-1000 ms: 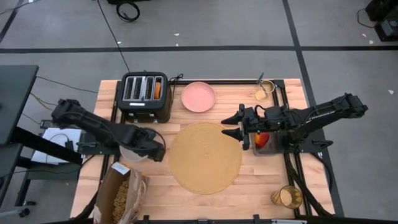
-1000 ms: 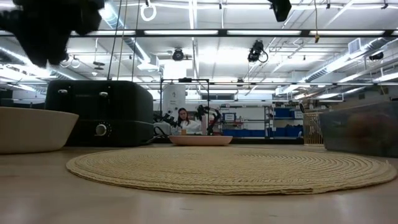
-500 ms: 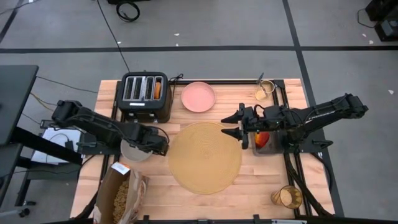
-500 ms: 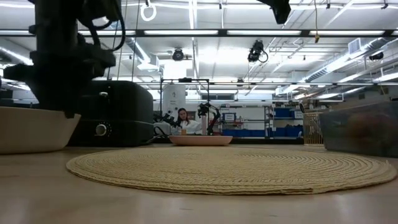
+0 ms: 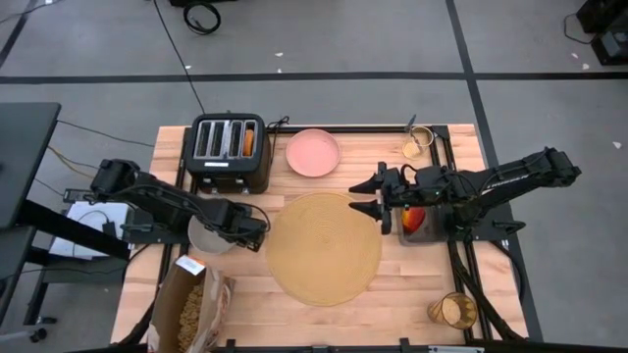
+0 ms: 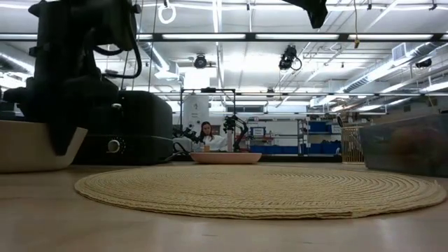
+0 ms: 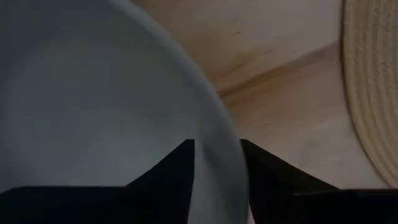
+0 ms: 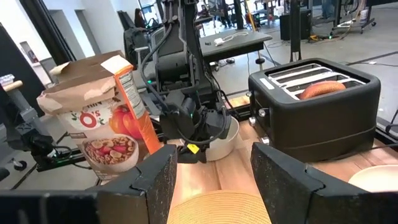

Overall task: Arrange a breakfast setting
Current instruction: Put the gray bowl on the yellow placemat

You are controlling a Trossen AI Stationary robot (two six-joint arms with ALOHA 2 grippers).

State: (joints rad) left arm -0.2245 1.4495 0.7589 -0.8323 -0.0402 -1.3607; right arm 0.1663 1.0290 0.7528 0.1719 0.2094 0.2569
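We see left gripper (image 5: 253, 224) dropped onto grey-green ceramic bowl (image 5: 206, 235), fingers (image 7: 180, 163) now straddling its rim, narrowing to pinch. Bowl beside round tan woven placemat (image 5: 324, 248), not yet lifted. Right gripper (image 5: 379, 201) waits, spread.

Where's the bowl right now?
In the high view the grey-green bowl sits on the table's left side, just left of the tan placemat and below the toaster, with the left end effector straddling its rim.
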